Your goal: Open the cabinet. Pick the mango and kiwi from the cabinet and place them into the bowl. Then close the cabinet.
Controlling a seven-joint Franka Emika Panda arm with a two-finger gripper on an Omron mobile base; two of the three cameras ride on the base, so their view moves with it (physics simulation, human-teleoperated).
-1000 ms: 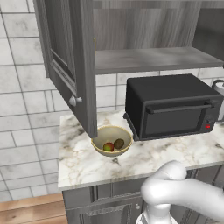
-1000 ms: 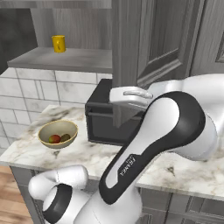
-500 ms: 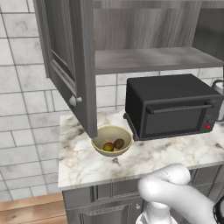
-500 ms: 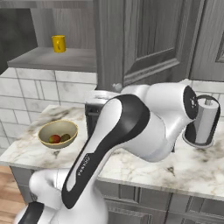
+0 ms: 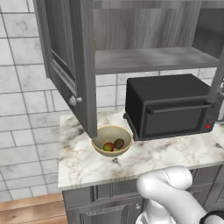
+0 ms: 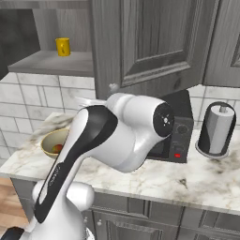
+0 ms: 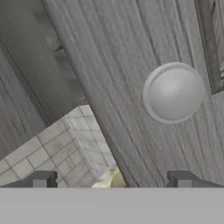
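The cabinet [image 5: 65, 52] stands open, with both doors swung out over the counter. In the hand view my gripper [image 7: 113, 181] is open, close in front of a door [image 7: 100, 65]. Its round grey knob [image 7: 173, 92] sits above the right fingertip [image 7: 183, 179], and nothing is between the fingers. In the right base view my arm rises up to the open right door [image 6: 154, 42] beside its knob [image 6: 112, 86]. The tan bowl [image 5: 111, 141] rests on the marble counter. The mango [image 5: 108, 147] and the brown kiwi [image 5: 119, 143] lie inside it. From the right, the bowl [image 6: 50, 143] is partly hidden by my arm.
A black toaster oven [image 5: 170, 105] sits on the counter right of the bowl. A yellow cup [image 6: 63, 46] stands on the cabinet shelf [image 5: 153, 59]. A paper towel holder [image 6: 216, 129] stands at the counter's right end. The left door's knob [image 5: 74, 100] juts out above the bowl.
In the right base view my arm has swung left and upward, toward the right door's knob. The gripper stays open. Bowl, fruit and left door have not moved.
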